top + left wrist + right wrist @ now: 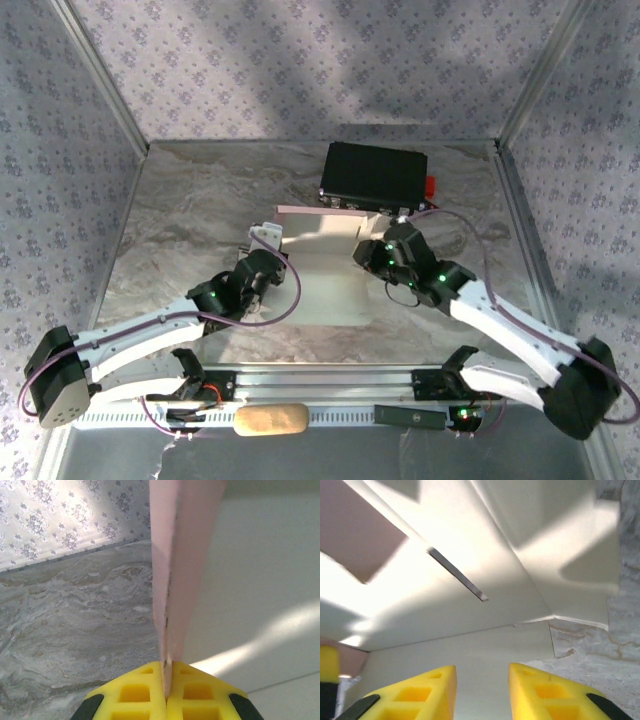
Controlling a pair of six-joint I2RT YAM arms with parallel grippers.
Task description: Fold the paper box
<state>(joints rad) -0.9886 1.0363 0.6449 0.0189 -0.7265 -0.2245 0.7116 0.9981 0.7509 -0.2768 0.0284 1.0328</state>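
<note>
Top view: the paper box (325,285) lies between both arms, its long axis seemingly running away from the bases. The left gripper (262,240) is at its left edge and the right gripper (372,252) at its right.

Left wrist: the jaws are pinched on a raised pink flap (175,555) that stands straight ahead.

Right wrist: the jaws are parted (nothing between them) — pale card (470,580) lies just ahead.

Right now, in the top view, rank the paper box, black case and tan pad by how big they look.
1. paper box, largest, partly under the arms.
2. black case, somewhat smaller, but it sits farther back.
3. tan pad, smallest by far.
</note>
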